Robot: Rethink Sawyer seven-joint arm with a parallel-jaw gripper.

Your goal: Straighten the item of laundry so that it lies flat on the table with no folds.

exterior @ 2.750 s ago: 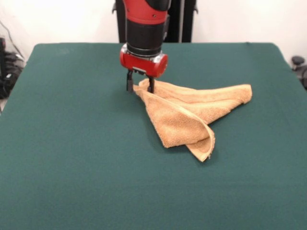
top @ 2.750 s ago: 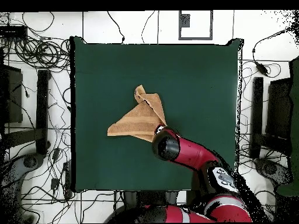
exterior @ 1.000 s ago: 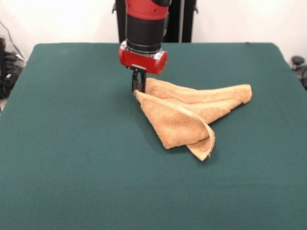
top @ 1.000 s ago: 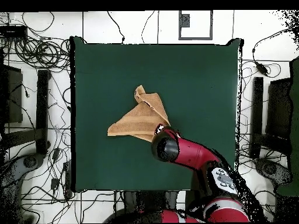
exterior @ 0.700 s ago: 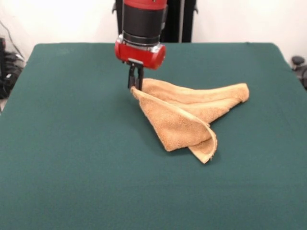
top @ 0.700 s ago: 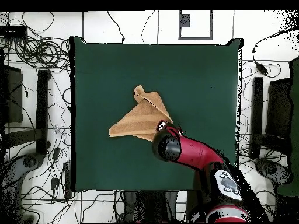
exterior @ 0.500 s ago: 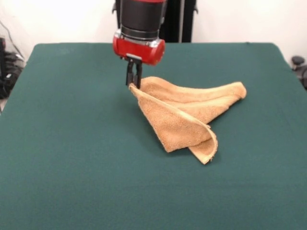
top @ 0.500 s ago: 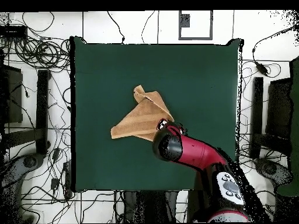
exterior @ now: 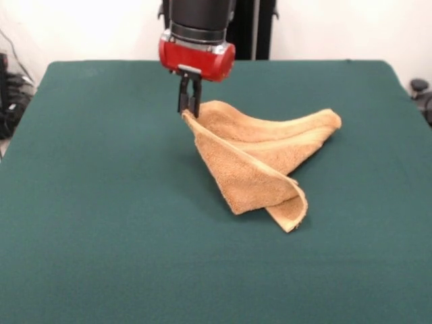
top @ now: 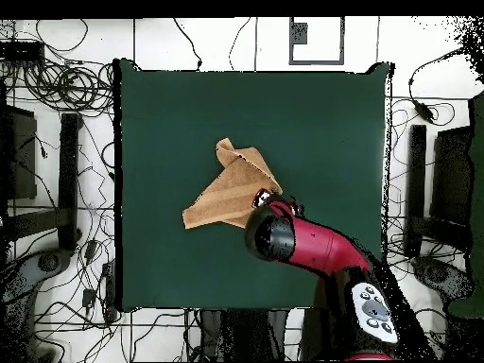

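The tan-orange towel (exterior: 260, 158) lies folded and crumpled on the dark green table (exterior: 101, 223), near its middle. My gripper (exterior: 188, 108) is shut on the towel's far left corner and holds that corner lifted off the cloth. The towel's other end stretches right to a point, and a folded flap hangs toward the front. In the overhead view the towel (top: 227, 194) is a triangular shape left of the arm; the arm (top: 302, 244) covers the gripper and the held corner. No label shows.
The robot's black pedestal (exterior: 253, 27) stands behind the table's far edge. Cables and equipment (top: 57, 85) lie on the floor around the table in the overhead view.
My gripper closed on the towel's corner and has raised it, moving slightly away from the robot's base. The towel's right end has been dragged a little toward the gripper.
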